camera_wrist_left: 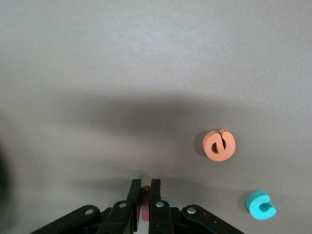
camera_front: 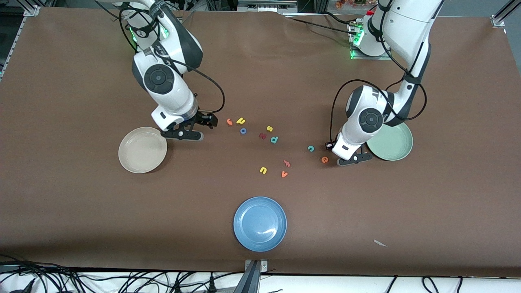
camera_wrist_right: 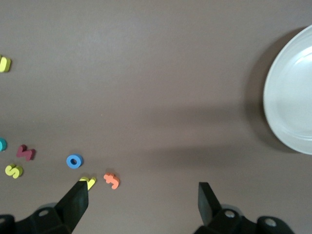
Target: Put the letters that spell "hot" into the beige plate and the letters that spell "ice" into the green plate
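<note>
Beside the green plate [camera_front: 390, 142], toward the left arm's end of the table, the left gripper [camera_wrist_left: 144, 192] is down at the table with its fingers clenched on the dark red i [camera_wrist_left: 145, 204], visible only as a sliver between the pads. Orange e [camera_front: 325, 159] lies on the table just beside that gripper; teal c [camera_front: 311, 148] is near it, slightly farther from the front camera. Right gripper [camera_wrist_right: 144, 195] hangs released, jaws spread wide, holding nothing, between the beige plate [camera_front: 142, 149] and the letter cluster. Near it lie the orange t [camera_front: 230, 121], yellow h [camera_front: 241, 120] and blue o [camera_front: 243, 130], all still on the table. Both plates hold no letters. Blue plate [camera_front: 260, 223] sits nearest the front camera.
</note>
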`<state>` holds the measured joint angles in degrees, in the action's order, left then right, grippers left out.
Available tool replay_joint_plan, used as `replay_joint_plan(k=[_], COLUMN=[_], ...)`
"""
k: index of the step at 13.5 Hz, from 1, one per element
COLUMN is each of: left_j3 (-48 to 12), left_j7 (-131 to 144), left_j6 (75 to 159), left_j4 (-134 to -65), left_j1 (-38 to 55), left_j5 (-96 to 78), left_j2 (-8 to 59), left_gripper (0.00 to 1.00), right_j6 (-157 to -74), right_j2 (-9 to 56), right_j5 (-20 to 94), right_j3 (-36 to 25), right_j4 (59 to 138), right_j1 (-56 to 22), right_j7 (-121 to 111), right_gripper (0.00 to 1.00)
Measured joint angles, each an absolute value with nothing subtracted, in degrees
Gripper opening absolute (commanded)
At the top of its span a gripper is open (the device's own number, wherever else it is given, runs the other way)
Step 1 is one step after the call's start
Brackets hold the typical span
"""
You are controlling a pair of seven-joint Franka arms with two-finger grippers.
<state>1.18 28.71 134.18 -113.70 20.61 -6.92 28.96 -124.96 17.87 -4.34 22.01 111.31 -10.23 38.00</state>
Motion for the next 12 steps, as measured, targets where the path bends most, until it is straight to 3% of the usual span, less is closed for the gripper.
replay_joint_plan(k=[3, 5, 12], left_j3=[1.53, 1.65, 1.79], left_j7=[24.88, 18.87, 3.05], left_j6=[111.1, 103.55, 102.78], left_j4=[-101.78, -98.53, -101.16], left_j1=[16.5, 12.77, 2.9], left_j5=[-6.9, -6.89, -0.66], left_j2=[27.24, 26.42, 29.53], left_gripper=[0.0, 0.0, 0.0], right_j6=[-128.62, -131.12, -136.85], right_j2=[20.31, 22.77, 28.95], right_j5=[-7.93, -10.54, -13.97], right_j3=[23.84, 24.42, 25.15], right_j4=[112.34, 112.48, 112.61], right_j1=[-10.24, -10.24, -11.34], right_j7=[38.11, 37.89, 37.58], right_gripper=[1.0, 1.0, 1.0])
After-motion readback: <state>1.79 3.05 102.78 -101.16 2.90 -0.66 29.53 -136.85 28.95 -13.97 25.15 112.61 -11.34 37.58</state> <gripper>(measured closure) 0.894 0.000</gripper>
